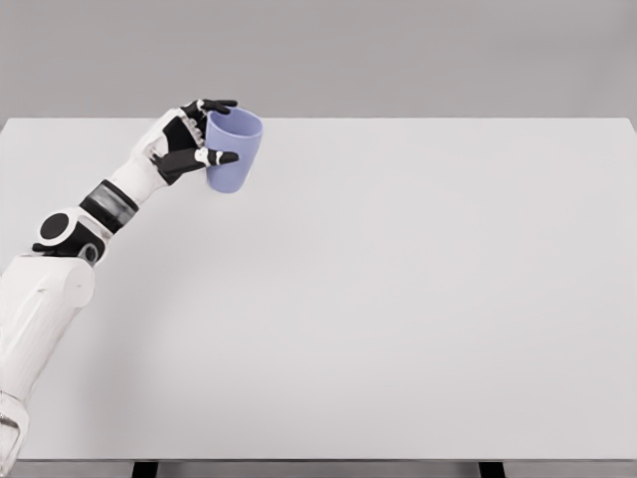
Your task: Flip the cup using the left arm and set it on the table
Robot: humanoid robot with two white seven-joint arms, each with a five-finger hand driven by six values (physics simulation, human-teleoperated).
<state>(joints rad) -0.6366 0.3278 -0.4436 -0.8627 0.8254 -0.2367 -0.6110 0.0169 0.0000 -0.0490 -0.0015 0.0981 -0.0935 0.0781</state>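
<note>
Head view cuts off the white left arm at the lower left edge, so its shoulder is out of sight; its smooth, glossy shell segments run up and rightward through black joint rings and a grey band at the wrist. At the far left part of the table, the left hand (189,139), white-backed with black fingers, is closed around a small lilac-blue plastic cup (233,151). One finger hooks over the far side of the rim and the thumb presses the near wall; the remaining fingers are hidden behind the cup or the palm. The cup is smooth, tapered toward its base and tilted, mouth up and leaning right. Whether its base touches the surface is hard to judge. To the right spreads the wide, matte white rectangular table (418,299), with dark legs just showing below the near edge.
</note>
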